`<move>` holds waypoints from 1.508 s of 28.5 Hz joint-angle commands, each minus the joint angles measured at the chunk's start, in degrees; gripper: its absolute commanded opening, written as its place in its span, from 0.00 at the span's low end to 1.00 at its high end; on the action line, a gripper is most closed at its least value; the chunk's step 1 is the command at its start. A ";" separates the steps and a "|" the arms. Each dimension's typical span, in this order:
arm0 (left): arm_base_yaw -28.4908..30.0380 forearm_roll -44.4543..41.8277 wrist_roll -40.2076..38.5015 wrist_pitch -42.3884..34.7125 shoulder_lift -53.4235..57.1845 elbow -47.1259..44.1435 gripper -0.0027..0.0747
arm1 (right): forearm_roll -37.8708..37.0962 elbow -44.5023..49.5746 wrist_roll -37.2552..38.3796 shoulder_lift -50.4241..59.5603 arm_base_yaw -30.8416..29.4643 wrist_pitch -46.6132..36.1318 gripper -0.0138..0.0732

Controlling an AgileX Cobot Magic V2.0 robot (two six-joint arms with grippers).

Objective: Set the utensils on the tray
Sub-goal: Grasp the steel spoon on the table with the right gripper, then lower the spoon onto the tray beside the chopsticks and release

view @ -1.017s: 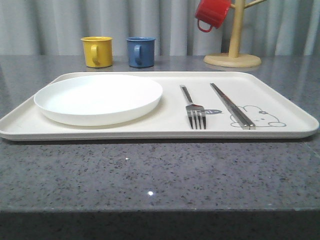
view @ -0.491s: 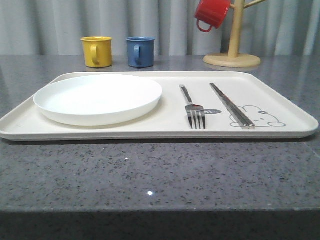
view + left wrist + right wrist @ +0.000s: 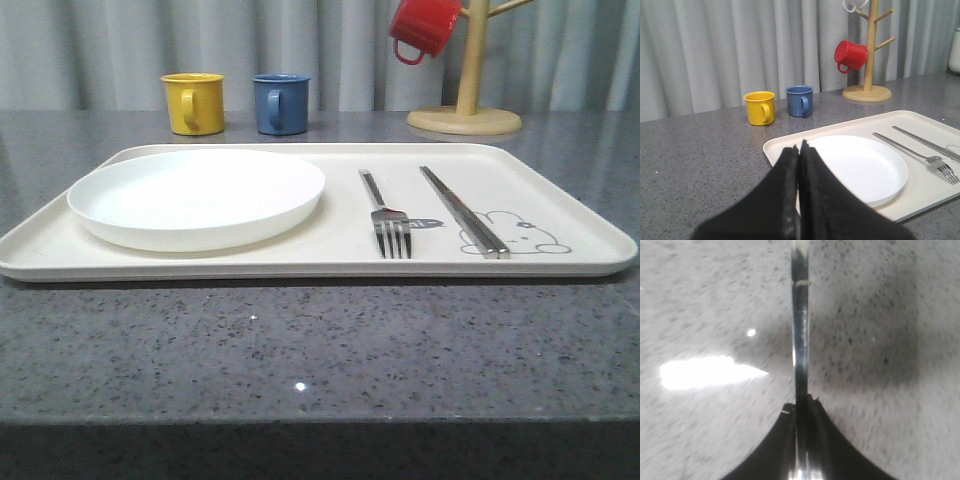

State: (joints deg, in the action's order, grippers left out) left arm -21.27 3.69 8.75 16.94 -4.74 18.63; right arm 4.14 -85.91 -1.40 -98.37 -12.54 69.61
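grey counter (image 3: 320, 350): tray (image 3: 590, 225) holds one fork (image 3: 385, 215), two chopsticks (image 3: 462, 210); left gripper (image 3: 799, 150) closed, right gripper (image 3: 801, 402) pinching utensil (image 3: 800, 330).

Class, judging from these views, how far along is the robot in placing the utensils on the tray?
Done: the fork and chopsticks lie on the tray, beside the white plate. In hand: the right tool is shut on a slim metal handle above the grey counter, probably the spoon, its bowl unseen. Left: setting it on the tray. The left tool is shut, empty.

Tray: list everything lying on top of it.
On the tray: a round white plate at its left, then a fork and chopsticks side by side. The chopsticks overlap the rabbit drawing; anything beneath the plate is hidden.
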 commanded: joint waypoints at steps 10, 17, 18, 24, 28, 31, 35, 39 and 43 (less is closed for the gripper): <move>0.08 0.65 -0.72 -4.95 -0.60 1.49 0.01 | 2.48 -1.73 4.10 8.36 12.86 5.37 0.16; 0.08 0.65 -0.72 -4.95 -0.60 1.49 0.01 | 2.53 -1.73 10.11 7.77 24.61 0.53 0.16; 0.08 0.65 -0.72 -4.95 -0.60 1.49 0.01 | 2.62 -1.73 10.84 7.50 25.51 0.22 0.16; 0.08 0.65 -0.72 -4.95 -0.60 1.49 0.01 | 4.23 -1.73 12.86 3.39 26.91 -0.08 0.16; 0.08 0.65 -0.72 -4.95 -0.60 1.49 0.01 | 4.18 -1.73 16.07 0.61 26.91 -1.35 0.16; 0.08 0.65 -0.72 -4.95 -0.60 1.49 0.01 | 4.18 -1.73 18.26 -1.07 26.91 -1.77 0.17; 0.08 0.65 -0.72 -4.95 -0.60 1.49 0.01 | 4.18 -1.73 18.42 -2.09 26.91 -1.65 0.24; 0.08 0.65 -0.72 -4.95 -0.60 1.49 0.01 | 4.18 -1.73 18.42 -2.67 26.91 -1.40 0.30; 0.08 0.65 -0.72 -4.95 -0.60 1.49 0.01 | 4.18 -1.73 18.42 -2.94 26.91 -1.28 0.41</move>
State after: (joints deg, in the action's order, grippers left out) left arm -21.27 3.69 8.75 16.94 -4.74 18.63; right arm 7.89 -85.91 16.94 -103.65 14.34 68.59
